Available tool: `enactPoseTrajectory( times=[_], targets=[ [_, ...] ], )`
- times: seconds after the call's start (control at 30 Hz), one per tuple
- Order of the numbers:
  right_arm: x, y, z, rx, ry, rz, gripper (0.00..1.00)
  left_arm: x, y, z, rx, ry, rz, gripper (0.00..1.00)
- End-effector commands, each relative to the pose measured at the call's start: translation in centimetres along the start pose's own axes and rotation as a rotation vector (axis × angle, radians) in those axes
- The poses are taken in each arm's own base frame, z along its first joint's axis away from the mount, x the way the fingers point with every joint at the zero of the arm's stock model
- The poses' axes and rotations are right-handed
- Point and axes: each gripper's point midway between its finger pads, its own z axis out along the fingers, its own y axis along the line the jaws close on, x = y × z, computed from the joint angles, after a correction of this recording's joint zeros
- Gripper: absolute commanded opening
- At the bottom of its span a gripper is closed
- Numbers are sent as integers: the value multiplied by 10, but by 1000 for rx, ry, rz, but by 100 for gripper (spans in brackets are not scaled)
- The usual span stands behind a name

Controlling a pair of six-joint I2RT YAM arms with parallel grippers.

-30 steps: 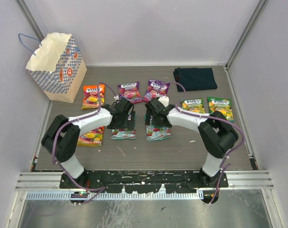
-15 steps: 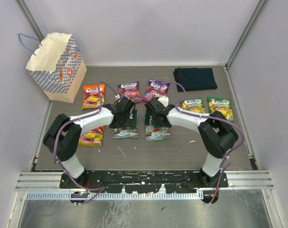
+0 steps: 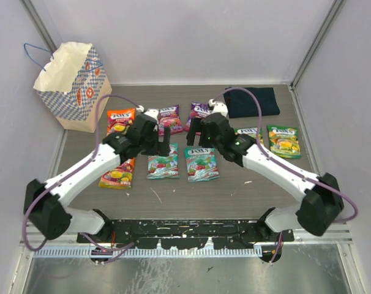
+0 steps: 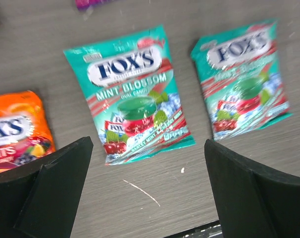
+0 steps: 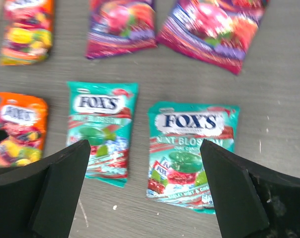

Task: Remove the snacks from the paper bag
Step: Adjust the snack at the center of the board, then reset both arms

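My left fingers (image 4: 51,193) and right fingers (image 5: 56,188) both stand spread wide and hold nothing, hanging close together near the two teal packets (image 3: 162,165), while the snacks (image 3: 283,139) lie flat across the table (image 3: 234,193) and the paper bag (image 3: 72,79) stands upright in the far left corner, well apart from me. I cannot see into the bag, so if a packet is left inside, a clumsy reach could crumple or tip it. With my arms (image 3: 81,174) this near each other, a careless swing could knock them together or drag a glossy packet askew.
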Motion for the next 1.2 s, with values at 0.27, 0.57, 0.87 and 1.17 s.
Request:
enactPoseTrajectory(
  times=[0.27,0.57,0.87,1.17],
  targets=[
    [-59,-65,-32,-334,-223,147,100,-86,110,-73,89,-385,-317,98],
    [-64,-95,-20,-193,-256,189,100,-89,136,-103,-50,-525,-274,98],
    [-76,-106,-41,-135,-344,180,100,-93,129,-104,-3,-547,-282,98],
    [-71,-94,-38,-197,-299,175,99,-96,124,-118,22,-590,-290,98]
  ],
)
